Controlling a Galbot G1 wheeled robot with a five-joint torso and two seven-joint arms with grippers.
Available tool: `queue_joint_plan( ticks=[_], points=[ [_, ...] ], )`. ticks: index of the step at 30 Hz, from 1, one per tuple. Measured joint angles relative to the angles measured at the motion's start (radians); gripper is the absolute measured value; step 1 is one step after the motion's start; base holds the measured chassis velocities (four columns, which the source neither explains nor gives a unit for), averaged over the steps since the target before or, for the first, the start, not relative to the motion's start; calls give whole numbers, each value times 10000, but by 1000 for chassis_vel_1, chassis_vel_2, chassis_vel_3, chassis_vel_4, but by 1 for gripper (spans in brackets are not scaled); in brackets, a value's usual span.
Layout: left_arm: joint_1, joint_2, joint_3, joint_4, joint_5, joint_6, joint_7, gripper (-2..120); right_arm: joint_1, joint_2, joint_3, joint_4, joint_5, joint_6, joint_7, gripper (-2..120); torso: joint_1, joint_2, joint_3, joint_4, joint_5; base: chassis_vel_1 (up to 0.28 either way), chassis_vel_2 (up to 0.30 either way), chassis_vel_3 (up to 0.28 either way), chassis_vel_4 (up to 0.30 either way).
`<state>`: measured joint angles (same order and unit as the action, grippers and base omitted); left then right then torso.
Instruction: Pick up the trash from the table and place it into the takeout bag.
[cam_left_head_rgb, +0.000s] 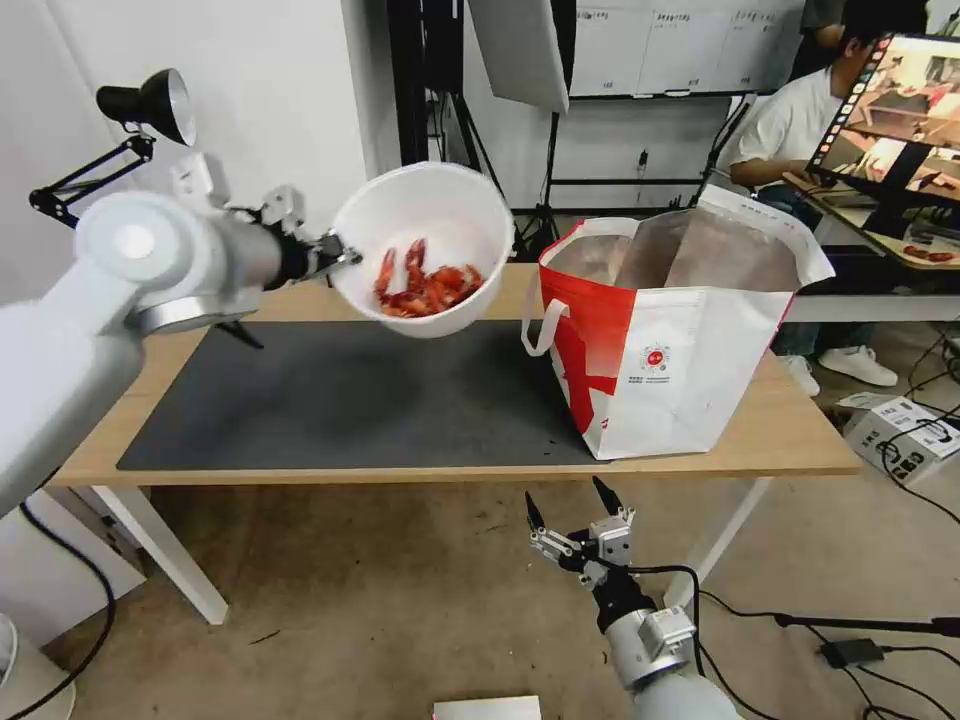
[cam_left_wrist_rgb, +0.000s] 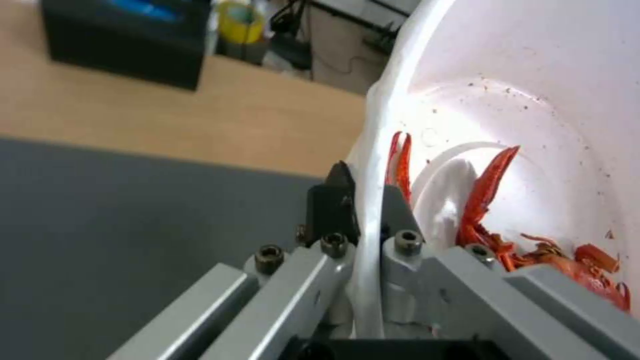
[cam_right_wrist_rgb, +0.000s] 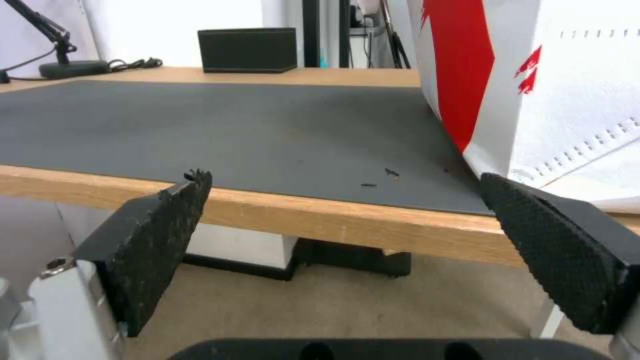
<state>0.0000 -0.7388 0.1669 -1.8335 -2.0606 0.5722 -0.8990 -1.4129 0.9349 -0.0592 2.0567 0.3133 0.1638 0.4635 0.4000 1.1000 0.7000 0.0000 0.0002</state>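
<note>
Left gripper (cam_left_head_rgb: 335, 255) pinched rim of tilted bowl (cam_left_head_rgb: 425, 250), upper centre; right gripper (cam_left_head_rgb: 575, 515) wide apart, lower centre.

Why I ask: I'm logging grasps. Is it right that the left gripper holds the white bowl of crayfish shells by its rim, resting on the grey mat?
Not resting. The head view shows the left gripper holding the bowl by its rim, tilted, in the air above the mat.
</note>
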Motion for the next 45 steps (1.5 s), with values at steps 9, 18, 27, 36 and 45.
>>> queue_joint_plan(
  ticks=[9, 18, 27, 36, 45],
  points=[
    [-1664, -1643, 944, 1134, -10, -185, -239, 0, 0, 0, 0, 0, 0, 0, 0, 100, 0, -1, 0, 0, 1, 0, 0, 0, 0],
    [-2253, -3560, 1507, 2206, 127, -341, -379, 0, 0, 0, 0, 0, 0, 0, 0, 100, 0, -1, 1, -1, 1, 0, 0, 0, 0],
    [-2439, -4919, 1819, 3181, 975, -828, -380, 0, 0, 0, 0, 0, 0, 0, 0, 100, 0, -1, 1, 0, 0, 0, 0, 0, 0],
    [-2338, -5745, 2651, 3917, 3254, -1883, 118, 0, 0, 0, 0, 0, 0, 0, 0, 100, 0, 0, 1, -1, -1, 0, 0, 0, 0],
    [-2112, -5780, 3674, 3906, 5345, -2654, 892, 0, 0, 0, 0, 0, 0, 0, 0, 100, 0, -1, 0, 2, -2, 0, 0, 0, 0]
  ],
)
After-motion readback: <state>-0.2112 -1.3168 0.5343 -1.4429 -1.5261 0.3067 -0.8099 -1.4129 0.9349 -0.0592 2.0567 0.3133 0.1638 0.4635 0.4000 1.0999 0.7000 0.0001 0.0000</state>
